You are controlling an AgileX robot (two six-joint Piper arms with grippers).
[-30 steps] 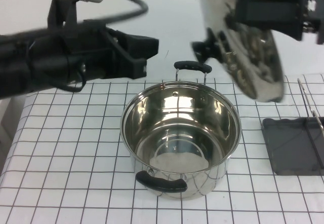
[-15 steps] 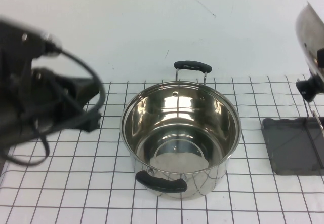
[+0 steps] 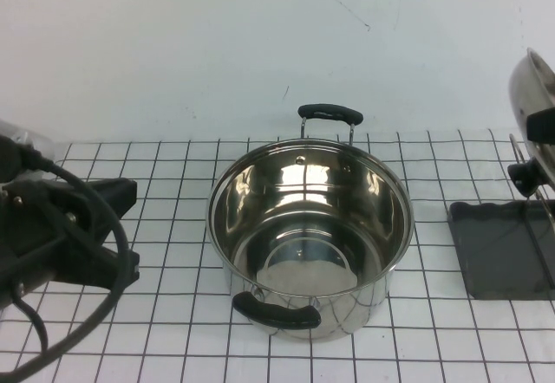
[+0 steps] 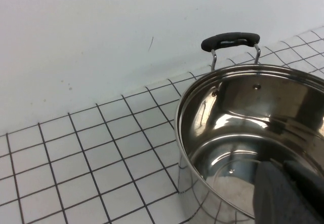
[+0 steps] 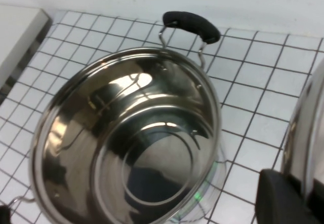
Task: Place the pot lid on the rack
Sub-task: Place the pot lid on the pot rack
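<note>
Grid-lined white tabletop (image 3: 156, 227) below bare white wall (image 3: 217, 45); both claws partly seen.

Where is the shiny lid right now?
In the high view, the lid is tilted on edge at the far right, above the rack and its grey tray, to the right of the pot.

The pot lid (image 3: 536, 88), the rack (image 3: 533, 184) and both grippers are cut off at the frame edges.
</note>
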